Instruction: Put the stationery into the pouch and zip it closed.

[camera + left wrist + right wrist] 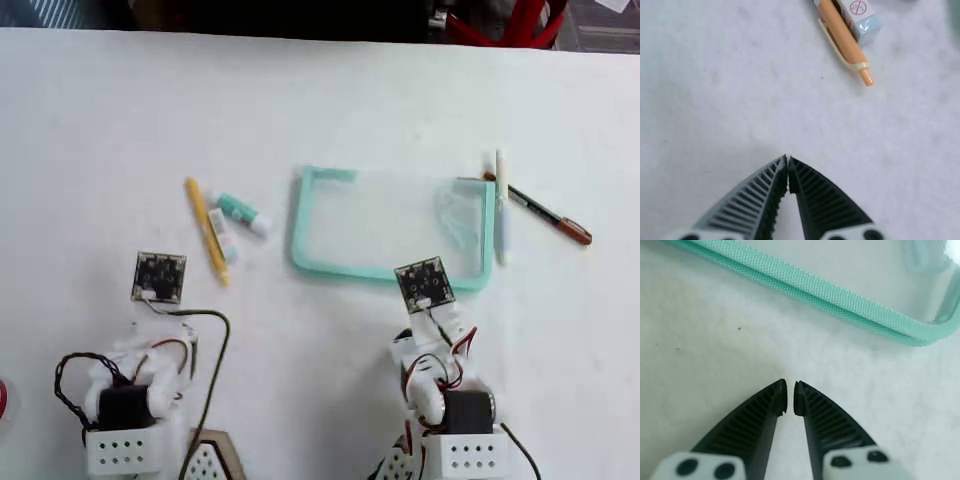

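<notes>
A clear pouch with a mint-green border [392,225] lies flat mid-table, its edge [840,297] just ahead of my right gripper [790,395], which is shut and holds nothing. A yellow-orange pen [207,230], a small white-and-blue eraser [222,237] and a green-and-white glue stick [243,213] lie left of the pouch. The pen tip [847,42] and the eraser [860,15] sit a short way ahead of my left gripper [788,167], shut and empty above bare table. A white pen [501,205] and a dark red-capped pen [545,215] lie at the pouch's right end.
The white table [100,130] stretches wide at the far and left sides. Both arm bases [125,420] [450,420] stand at the near edge with loose cables. A red chair frame [510,25] sits beyond the far edge.
</notes>
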You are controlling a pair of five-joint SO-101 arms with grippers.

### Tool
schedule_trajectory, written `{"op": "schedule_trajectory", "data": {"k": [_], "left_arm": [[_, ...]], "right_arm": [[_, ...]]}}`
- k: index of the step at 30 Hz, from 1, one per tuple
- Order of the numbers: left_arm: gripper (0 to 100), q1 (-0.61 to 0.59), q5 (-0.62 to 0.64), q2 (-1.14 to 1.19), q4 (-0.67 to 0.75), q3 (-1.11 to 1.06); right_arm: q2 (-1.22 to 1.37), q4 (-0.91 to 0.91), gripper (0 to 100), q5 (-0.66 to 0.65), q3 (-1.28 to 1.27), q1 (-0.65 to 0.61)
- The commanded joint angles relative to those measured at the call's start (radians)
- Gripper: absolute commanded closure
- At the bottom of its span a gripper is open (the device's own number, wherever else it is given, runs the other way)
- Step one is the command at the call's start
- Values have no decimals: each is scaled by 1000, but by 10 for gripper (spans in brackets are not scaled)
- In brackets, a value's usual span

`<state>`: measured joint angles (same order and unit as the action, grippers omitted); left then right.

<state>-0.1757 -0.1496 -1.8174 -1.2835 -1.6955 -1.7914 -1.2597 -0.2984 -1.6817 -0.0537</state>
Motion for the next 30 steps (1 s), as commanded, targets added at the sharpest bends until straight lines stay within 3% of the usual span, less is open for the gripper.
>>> {"op": "schedule_trajectory", "data": {"k": [1, 30], "left_arm": [[973, -8, -6, -8, -3, 3], [974, -2, -6, -8, -3, 3]], "right_arm": [[-8, -8, 967, -9, -9, 7], [-8, -8, 967, -6, -9, -33]]}}
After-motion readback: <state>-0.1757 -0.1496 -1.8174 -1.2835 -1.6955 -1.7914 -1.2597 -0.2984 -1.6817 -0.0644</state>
